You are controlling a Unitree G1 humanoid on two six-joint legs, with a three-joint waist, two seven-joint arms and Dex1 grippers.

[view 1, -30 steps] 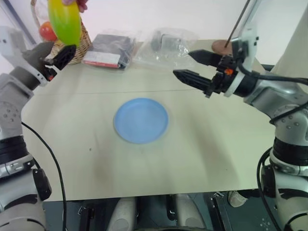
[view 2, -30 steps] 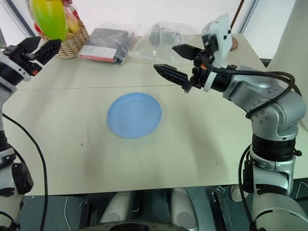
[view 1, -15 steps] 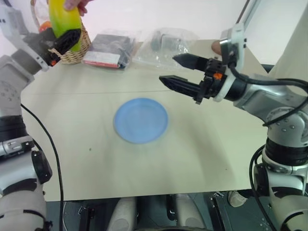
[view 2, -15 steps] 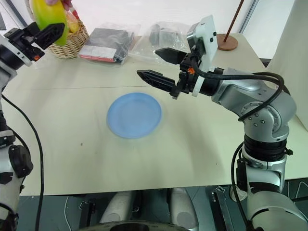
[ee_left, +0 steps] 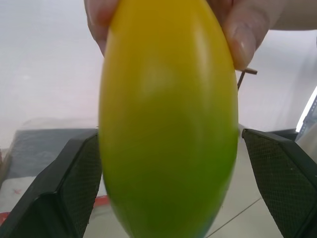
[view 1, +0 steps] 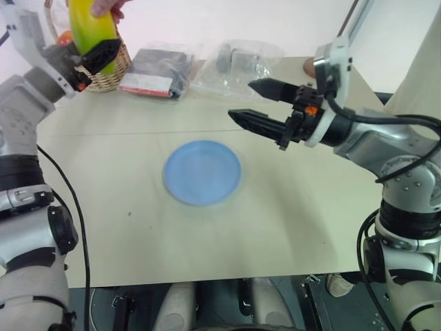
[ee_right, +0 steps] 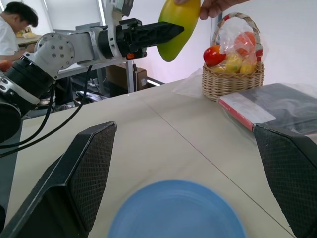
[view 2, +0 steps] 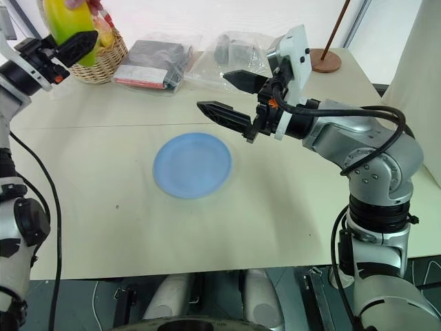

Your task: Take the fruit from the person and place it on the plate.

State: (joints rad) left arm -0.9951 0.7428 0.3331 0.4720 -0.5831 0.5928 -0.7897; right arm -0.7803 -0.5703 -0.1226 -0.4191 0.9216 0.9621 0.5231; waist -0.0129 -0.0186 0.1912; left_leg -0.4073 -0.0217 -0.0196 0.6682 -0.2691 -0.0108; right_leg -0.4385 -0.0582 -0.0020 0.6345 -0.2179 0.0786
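Above the table's far left corner, the fruit (ee_left: 167, 124) is held by the person's hand (view 1: 110, 7). It is flanked by the spread fingers of the left gripper (ee_left: 168, 198), not yet clamped. The right gripper (view 2: 231, 93) is held open above the plate (view 2: 192, 165).

1. A pale beige table (view 1: 289, 207) fills most of the head views; a thin seam crosses it side to side.
2. At its far edge stand a wicker basket (view 2: 103, 62) of bagged fruit, a dark flat packet (view 1: 155, 69) and a clear plastic bag (view 1: 238, 62).
3. A white wall (view 1: 227, 21) rises behind the table.
4. A thin pole on a round brown base (view 2: 325, 61) stands at the far right corner.
5. Dark floor (view 2: 89, 303) shows below the near edge.
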